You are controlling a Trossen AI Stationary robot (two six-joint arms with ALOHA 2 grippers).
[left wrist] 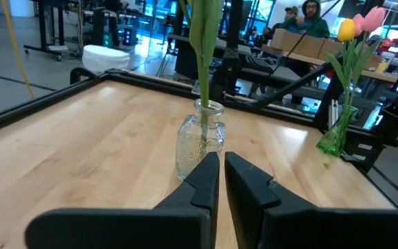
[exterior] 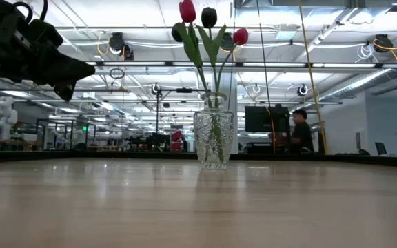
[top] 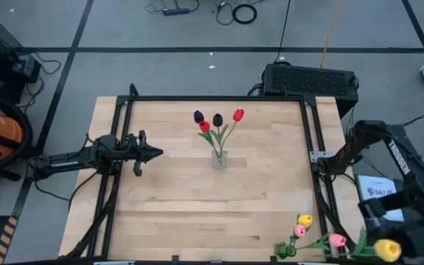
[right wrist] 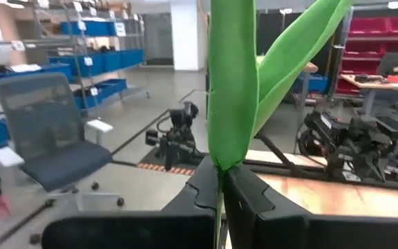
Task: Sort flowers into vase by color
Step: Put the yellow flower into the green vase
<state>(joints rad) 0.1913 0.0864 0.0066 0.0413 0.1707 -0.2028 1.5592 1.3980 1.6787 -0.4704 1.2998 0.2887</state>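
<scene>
A clear glass vase (top: 219, 158) stands mid-table on its base and holds red and black tulips (top: 217, 121); it also shows in the low view (exterior: 213, 141). A green vase (top: 285, 250) at the near right corner holds yellow and pink tulips (top: 305, 221). My left gripper (left wrist: 221, 169) is shut and empty, hovering left of the clear vase (left wrist: 200, 142). My right gripper (right wrist: 221, 181) is past the table's near right corner, shut on a tulip whose yellow head (top: 387, 250) shows in the high view. My right gripper pinches the tulip's thin stem (right wrist: 219, 200) between its two fingers, just below where the green leaves (right wrist: 232, 90) spread. The leaves stand out beyond the fingertips. The flower is lifted clear of the table, and its head is outside the wrist view.
A black frame (top: 311, 132) runs round the wooden table top. A black box (top: 309, 79) sits behind the far right corner. There is bare wood between the two vases and along the near edge. People and shelving show in the room beyond.
</scene>
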